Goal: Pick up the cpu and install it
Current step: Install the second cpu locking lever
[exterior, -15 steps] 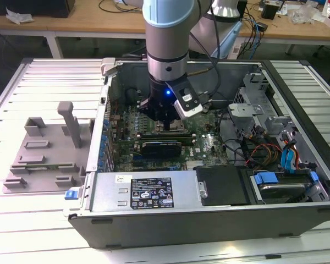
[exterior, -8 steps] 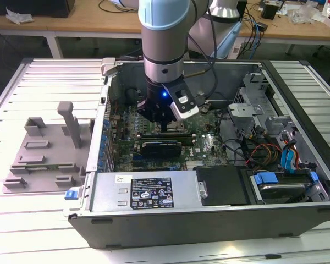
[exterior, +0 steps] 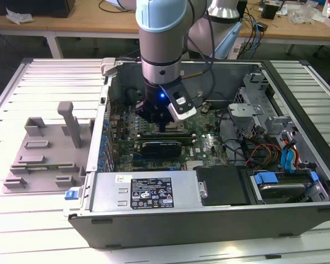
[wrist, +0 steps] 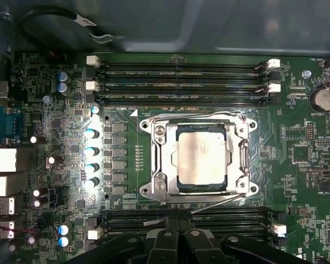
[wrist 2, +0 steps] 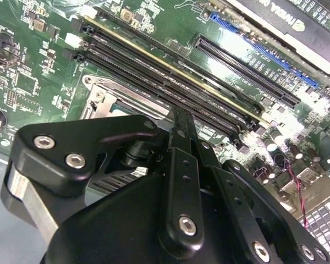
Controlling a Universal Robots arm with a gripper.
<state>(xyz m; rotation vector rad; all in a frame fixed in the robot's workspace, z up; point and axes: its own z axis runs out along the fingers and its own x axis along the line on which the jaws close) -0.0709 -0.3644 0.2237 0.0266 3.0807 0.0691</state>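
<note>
The cpu [wrist: 202, 159], a flat square chip with a shiny silver top, lies inside the silver socket frame [wrist: 154, 159] on the green motherboard. The frame's metal bracket surrounds it and a thin lever [wrist: 220, 201] runs along one side. My gripper [wrist: 179, 223] hovers just off that lever side of the socket, fingers pressed together with nothing between them. In the second wrist view the gripper [wrist 2: 181, 121] points down at the board beside the memory slots. In the exterior view the gripper [exterior: 162, 127] hangs inside the open computer case, low over the board.
A grey plastic tray [exterior: 44, 159] with raised blocks sits on the table at the exterior view's left. Memory slots [wrist: 181, 77] flank the socket. A black card [exterior: 162, 146], the power supply [exterior: 148, 190] and a drive cage with cables [exterior: 275, 154] crowd the case.
</note>
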